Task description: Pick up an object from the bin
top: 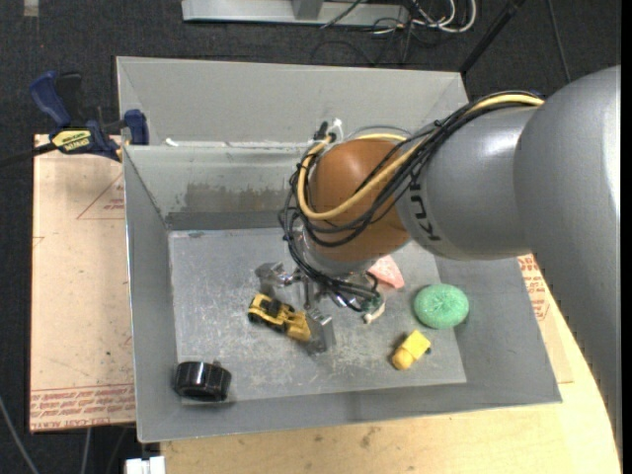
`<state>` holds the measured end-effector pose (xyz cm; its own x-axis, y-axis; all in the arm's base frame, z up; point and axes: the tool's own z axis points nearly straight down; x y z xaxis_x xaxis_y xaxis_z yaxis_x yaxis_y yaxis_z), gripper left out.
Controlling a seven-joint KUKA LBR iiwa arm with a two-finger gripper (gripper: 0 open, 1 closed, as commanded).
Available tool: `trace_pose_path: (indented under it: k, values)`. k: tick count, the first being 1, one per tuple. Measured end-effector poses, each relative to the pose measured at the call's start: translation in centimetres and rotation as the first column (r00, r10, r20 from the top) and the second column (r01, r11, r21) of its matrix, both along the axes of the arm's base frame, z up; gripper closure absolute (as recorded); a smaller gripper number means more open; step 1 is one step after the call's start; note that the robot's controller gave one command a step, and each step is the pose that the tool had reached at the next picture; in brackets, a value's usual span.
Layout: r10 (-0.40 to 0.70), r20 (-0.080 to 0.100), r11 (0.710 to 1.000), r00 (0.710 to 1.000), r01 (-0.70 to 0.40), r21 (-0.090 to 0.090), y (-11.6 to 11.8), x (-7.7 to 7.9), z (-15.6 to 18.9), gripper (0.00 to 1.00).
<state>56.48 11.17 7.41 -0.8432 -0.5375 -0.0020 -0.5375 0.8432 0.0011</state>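
Under grey arm link (553, 166), gripper (294, 304) spread open, low mid-bin (197, 265), straddling yellow toy digger (276, 314), its long axis upper-left to lower-right; green disc (440, 305) right, black ring (201, 379) front-left, both well apart.

Right of centre in the frame lies a round green pad (440, 306), perhaps a sponge. A small yellow block (411, 350) sits near it, below and to the left, not touching. A pink piece (388, 273), partly hidden, lies up-left of the pad. A black ring-shaped cap (202, 380) rests at lower left, well apart.
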Motion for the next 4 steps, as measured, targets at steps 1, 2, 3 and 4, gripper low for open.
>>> trace_pose_path:
  k: [1,2,3,4]
  values:
    - [-0.108,0.001,0.994,0.994,0.108,0.002,3.7,2.9,-0.4,1.0]
    - [-0.108,0.001,0.994,0.994,0.108,0.002,3.7,2.9,-0.4,1.0]
    - [-0.044,0.003,0.999,0.999,0.044,-0.001,4.4,2.8,-0.4,1.0]
    - [0.009,-0.01,1.0,1.0,-0.009,-0.002,4.2,-0.1,4.1,1.0]
